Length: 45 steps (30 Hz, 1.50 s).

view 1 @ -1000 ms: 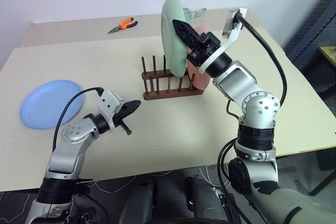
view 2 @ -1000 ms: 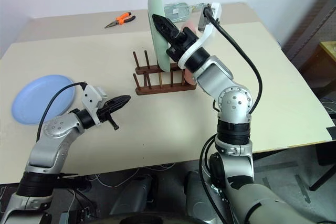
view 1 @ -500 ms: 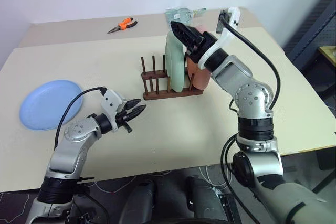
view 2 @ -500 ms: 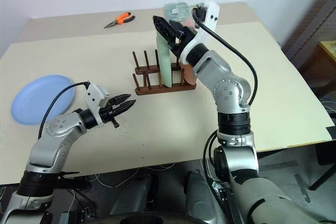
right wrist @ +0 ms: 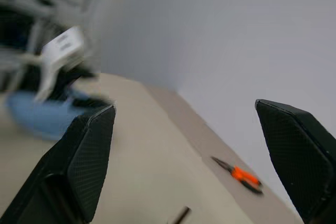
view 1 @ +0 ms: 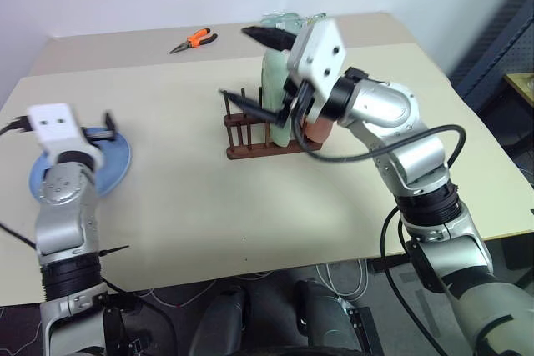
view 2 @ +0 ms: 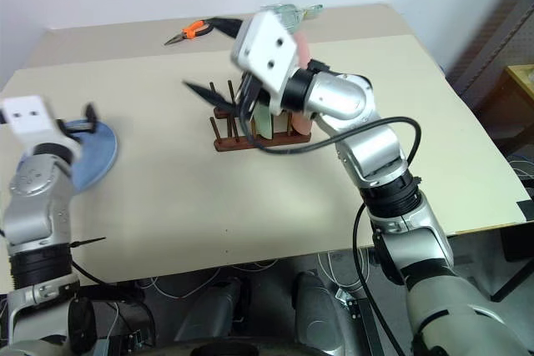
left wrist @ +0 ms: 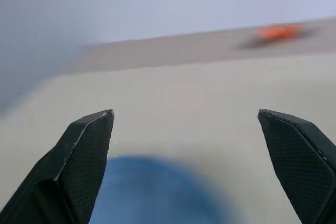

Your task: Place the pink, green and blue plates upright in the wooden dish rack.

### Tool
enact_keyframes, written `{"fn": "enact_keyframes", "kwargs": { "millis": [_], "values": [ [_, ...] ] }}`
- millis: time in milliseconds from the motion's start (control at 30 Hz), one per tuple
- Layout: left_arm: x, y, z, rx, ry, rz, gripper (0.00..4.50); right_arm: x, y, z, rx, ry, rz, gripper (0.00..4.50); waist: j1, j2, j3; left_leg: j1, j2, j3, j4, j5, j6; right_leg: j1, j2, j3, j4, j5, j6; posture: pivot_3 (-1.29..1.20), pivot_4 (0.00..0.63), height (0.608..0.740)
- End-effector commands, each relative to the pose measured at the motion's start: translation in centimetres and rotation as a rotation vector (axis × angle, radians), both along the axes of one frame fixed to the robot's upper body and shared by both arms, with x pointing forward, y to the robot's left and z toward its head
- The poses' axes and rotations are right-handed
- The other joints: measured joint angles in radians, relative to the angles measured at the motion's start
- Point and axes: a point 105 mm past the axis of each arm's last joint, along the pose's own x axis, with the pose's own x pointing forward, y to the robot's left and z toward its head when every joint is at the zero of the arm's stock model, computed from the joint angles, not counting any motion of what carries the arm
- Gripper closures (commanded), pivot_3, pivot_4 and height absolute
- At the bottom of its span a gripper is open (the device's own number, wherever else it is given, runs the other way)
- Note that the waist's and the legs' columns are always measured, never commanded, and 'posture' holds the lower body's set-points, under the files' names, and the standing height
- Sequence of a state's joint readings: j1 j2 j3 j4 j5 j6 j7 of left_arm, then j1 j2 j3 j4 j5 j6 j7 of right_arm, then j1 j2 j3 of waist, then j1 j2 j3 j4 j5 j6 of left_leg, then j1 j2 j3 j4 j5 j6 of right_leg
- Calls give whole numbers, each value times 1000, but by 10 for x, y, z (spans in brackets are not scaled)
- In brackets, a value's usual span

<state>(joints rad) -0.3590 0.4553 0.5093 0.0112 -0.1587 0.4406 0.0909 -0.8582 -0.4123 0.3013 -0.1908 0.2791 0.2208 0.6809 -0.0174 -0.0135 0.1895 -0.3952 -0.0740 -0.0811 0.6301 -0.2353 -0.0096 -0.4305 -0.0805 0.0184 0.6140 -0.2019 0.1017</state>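
On the beige counter (view 1: 250, 206) the dark wooden dish rack (view 1: 271, 135) held two plates on edge: the pale green plate (view 1: 275, 97) stood upright between the pegs, and the pink plate (view 1: 317, 129) sat just behind it, mostly hidden by the arm. The right hand (view 1: 257, 68) hung above the rack's near end with its two black fingers spread wide and empty, one fingertip (view 1: 263, 35) raised over the green plate's rim, the other lower, in the air over the pegs. Well apart, at the counter's left side, the light blue plate (view 1: 117, 160) lay flat. The left hand (left wrist: 186, 145) was over that plate, its fingers (left wrist: 84, 156) splayed wide with nothing between them, the blue surface showing below the gap. Orange-handled pliers (view 1: 193, 39) lay on the far strip of the counter, away from the rack.
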Motion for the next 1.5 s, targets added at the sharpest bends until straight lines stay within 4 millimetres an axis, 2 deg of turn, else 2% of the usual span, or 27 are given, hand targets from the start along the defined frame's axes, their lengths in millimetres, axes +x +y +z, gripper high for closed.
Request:
{"fn": "enact_keyframes", "kwargs": {
  "millis": [33,200,267,333,433,500,533,567,633,733,900,1000,1067,1267,1367,1500],
  "values": [
    [-36,51,-10,-111,41,325,0,-16,12,-14,-67,-53,65,50,1,-2,-1,0,0,0,0,0,0,0,0,0,0,0,0,0,150,738],
    [-57,56,-38,-339,55,419,0,-18,16,-30,-95,-34,83,50,9,-4,0,0,-1,-1,1,0,-1,1,-1,-1,0,0,0,0,150,738],
    [-60,51,-52,-454,54,414,0,-18,17,-34,-101,-27,84,50,8,-6,-1,0,-1,-1,1,0,-1,1,-2,-1,0,0,0,0,150,738],
    [-60,47,-57,-501,56,395,0,-18,18,-36,-102,-26,84,50,6,-8,-2,0,-1,-2,1,0,-1,1,-1,-1,0,0,0,0,150,738],
    [-56,36,-63,-576,35,334,1355,-15,17,-37,-99,-24,70,0,4,-9,-1,0,-1,-2,1,1,-3,1,-1,-2,0,0,0,0,150,738],
    [-55,33,-64,-607,23,323,2369,-13,17,-38,-98,-15,61,0,3,-9,-1,0,-1,-2,1,0,-4,1,-1,-1,0,0,0,0,150,738],
    [-54,33,-66,-627,23,325,3030,-11,15,-38,-100,-10,51,0,3,-9,-1,1,-1,-2,0,1,-4,1,-1,-1,0,0,0,0,150,738],
    [-50,31,-63,-623,10,300,3466,-9,15,-39,-106,-7,43,0,3,-9,-1,1,-1,-2,0,1,-4,1,-1,-1,0,0,0,0,150,738],
    [-37,21,-43,-582,-63,191,4457,-7,14,-39,-110,-9,31,0,4,-9,-1,1,-1,-2,0,1,-4,1,-1,-1,0,0,0,0,150,738],
    [-16,-8,10,-415,-210,-15,4457,-6,13,-37,-124,-68,7,0,11,-10,-1,0,-1,-2,1,1,-5,2,-1,-2,0,0,0,0,150,738],
    [4,-59,68,-210,-331,-261,4457,-3,17,-37,-173,-168,-18,0,6,-11,-2,0,-2,-2,1,1,-5,2,-1,-2,-1,0,0,0,150,738],
    [12,-109,106,-91,-400,-471,4457,5,23,-33,-221,-257,-42,0,-1,-11,-1,1,-1,-1,-1,1,-5,2,0,-1,0,0,0,0,150,738],
    [13,-129,119,-52,-423,-546,4457,12,28,-31,-238,-292,-58,0,-2,-11,-1,1,-1,-1,-1,2,-6,1,0,-1,0,1,-1,0,150,738],
    [9,-158,140,-46,-490,-648,4457,34,46,-31,-299,-349,-116,0,-3,-11,-1,2,0,-1,-2,2,-6,1,1,0,0,1,-1,0,150,738],
    [8,-160,140,-49,-492,-649,4500,46,50,-33,-325,-370,-161,852,-1,-11,-1,2,0,-1,-1,2,-7,1,1,0,0,1,-1,0,150,738],
    [6,-159,137,-64,-494,-647,4500,52,52,-34,-335,-385,-184,2979,3,-11,-1,2,0,-2,-1,2,-7,1,1,0,0,1,-1,0,150,738]
  ]
}}
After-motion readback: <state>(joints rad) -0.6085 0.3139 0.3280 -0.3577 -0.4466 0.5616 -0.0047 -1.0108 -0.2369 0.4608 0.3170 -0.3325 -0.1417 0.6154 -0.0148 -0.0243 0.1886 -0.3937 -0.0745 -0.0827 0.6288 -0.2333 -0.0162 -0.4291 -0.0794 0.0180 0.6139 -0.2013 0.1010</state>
